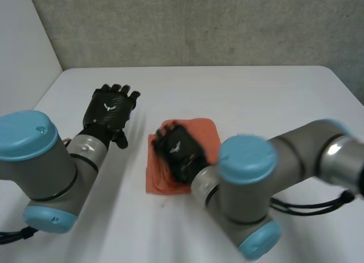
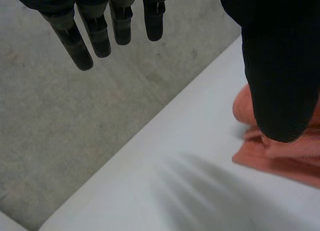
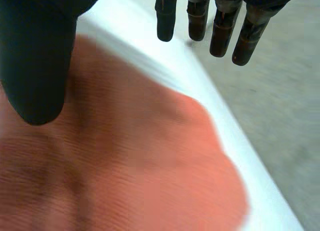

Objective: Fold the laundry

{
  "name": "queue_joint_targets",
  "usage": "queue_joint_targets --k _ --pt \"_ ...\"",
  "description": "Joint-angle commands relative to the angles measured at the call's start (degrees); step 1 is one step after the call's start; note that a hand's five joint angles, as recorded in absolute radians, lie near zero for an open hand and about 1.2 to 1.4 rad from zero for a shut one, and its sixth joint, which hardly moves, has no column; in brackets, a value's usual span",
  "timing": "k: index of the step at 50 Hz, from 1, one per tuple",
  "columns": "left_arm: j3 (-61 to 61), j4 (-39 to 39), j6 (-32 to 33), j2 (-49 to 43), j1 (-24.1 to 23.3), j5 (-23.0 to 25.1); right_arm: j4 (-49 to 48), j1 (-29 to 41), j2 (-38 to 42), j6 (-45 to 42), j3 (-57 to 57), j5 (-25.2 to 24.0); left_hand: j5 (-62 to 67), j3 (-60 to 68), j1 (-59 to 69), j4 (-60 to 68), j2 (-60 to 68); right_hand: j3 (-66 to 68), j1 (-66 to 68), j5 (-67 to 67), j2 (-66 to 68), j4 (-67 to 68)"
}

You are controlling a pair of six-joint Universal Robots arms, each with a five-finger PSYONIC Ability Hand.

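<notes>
The fold looks close to finished from where I sit. The orange cloth (image 1: 206,133) lies near the middle of the white counter (image 1: 256,98) as a small, thick rectangle, several layers deep. The left wrist view shows stepped edges along its near side. The layers do not sit quite flush; one lower corner pokes out a little past the rest, and the top surface shows soft creases rather than a crisp, flat face.

My right hand (image 1: 179,152) is spread palm-down over the middle of the bundle, its fingers (image 3: 220,31) straight and reaching toward the cloth's left edge, gripping nothing. I can't tell whether the palm is actually pressing or just above the fabric.

My left hand (image 1: 111,109) is off to the side, apart from the cloth and lifted clear of the counter, its fingers straight and relaxed and nothing in them.

What I judge is left is small — a flattening press, perhaps squaring up that stray corner, then pulling both arms back. No other laundry is on the counter as far as I can see.
</notes>
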Motion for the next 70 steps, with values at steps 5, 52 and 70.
queue_joint_targets --k 5,52,70 --pt "11.9 -7.0 -11.5 -5.6 -6.7 0.8 -0.9 -16.3 -11.1 32.8 6.4 -1.6 -1.0 -1.3 -0.6 -0.6 -0.5 -2.0 -1.5 -3.5 -2.2 -3.1" --pt "15.6 -24.1 -14.4 -4.0 -6.2 -2.1 18.6 -20.0 -9.3 30.0 -7.2 -7.7 -1.0 -1.3 -0.6 -0.6 -0.5 -2.0 -1.5 -3.5 -2.2 -3.1" --pt "21.2 -31.0 -16.7 11.9 8.6 2.0 13.6 -27.2 -25.2 28.0 -4.9 2.5 -0.8 -1.1 -0.4 -0.4 -0.3 -2.0 -1.5 -3.5 -2.2 -3.1"
